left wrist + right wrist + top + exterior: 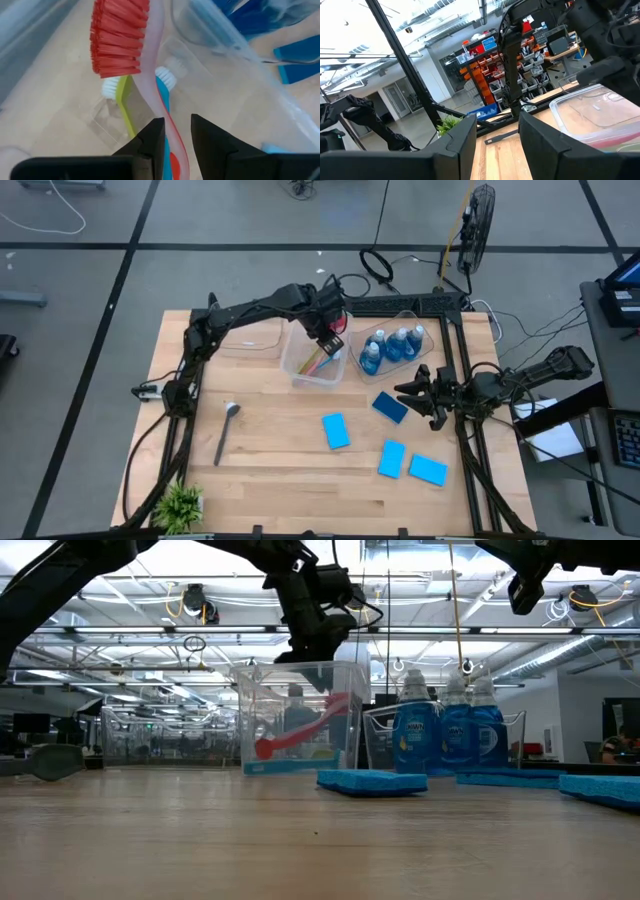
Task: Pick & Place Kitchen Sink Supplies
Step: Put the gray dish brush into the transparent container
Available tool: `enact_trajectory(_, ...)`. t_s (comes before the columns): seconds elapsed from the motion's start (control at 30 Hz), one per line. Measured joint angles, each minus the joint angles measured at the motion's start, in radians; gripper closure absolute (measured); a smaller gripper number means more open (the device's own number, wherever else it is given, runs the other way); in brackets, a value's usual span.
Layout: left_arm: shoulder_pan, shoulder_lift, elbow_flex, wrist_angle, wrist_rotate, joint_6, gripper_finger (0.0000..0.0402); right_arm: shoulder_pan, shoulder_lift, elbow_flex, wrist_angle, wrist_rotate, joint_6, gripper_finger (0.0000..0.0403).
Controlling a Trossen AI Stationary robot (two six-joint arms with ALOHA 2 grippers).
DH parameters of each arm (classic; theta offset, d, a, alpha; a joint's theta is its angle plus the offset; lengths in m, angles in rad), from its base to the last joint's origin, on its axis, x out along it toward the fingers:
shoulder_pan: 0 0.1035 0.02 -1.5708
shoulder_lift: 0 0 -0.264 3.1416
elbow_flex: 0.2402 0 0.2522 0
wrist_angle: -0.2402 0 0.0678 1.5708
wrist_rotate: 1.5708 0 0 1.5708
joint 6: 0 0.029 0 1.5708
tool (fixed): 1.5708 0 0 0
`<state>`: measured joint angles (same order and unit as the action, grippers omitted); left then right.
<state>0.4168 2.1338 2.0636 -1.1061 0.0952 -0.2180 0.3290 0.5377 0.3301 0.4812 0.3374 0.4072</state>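
Where clear bin walls (pixel 225 45) curve: bristly red brush (pixel 120 37), slim translucent handle.

The red brush (pixel 120 40) lay slanted in a clear bin toward the far middle of the counter, bristles away from the left tool (pixel 176 134), its pale handle running between that tool's parted fingers. Under it lay the yellow brush (pixel 124 102) and the blue brush (pixel 165 87), both with white bristles. The grey spoon (pixel 225 432) lay alone on the bare counter, left of centre, head pointing far. The bottles of blue liquid (pixel 392 346) stood upright, close together, in a second clear bin just right of the first. Four flat blue sponges lay spread on the wood nearer and to the right: one (pixel 390 407) just near the bottles, one (pixel 336 431) at centre, two more (pixel 392 459) (pixel 428 470) nearer still.
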Motion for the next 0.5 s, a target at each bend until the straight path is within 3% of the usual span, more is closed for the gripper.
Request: enact_trajectory(0.5, -0.051, -0.216, 0.001, 0.001, -0.002, 0.000, 0.0304, 0.000, 0.000, 0.000, 0.000, 0.000, 0.000, 0.0268)
